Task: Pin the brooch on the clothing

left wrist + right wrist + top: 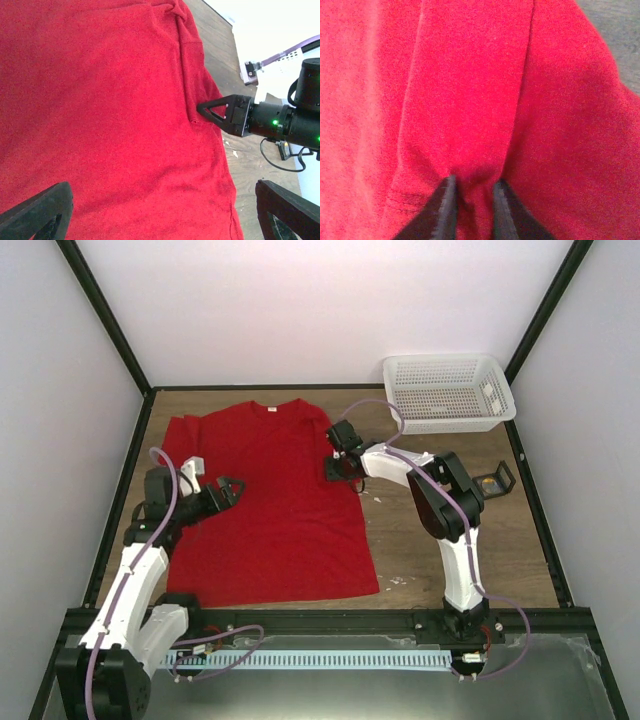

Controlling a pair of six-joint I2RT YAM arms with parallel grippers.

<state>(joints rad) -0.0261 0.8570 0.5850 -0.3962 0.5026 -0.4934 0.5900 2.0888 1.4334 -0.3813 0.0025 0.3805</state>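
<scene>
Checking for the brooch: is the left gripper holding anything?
No, in the left wrist view the left gripper is wide open above the shirt, gripping nothing.

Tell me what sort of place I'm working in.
Likely an enclosed robot test cell: plain white walls in a black frame, a wooden table holding a red shirt and white basket, two arms bolted at its edge.

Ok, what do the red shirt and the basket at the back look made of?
T-shirt: soft matte knit, likely cotton; fuzzy surface, and it puckers inside the right gripper. Basket: white plastic by the look; rigid, evenly perforated mesh walls.
</scene>
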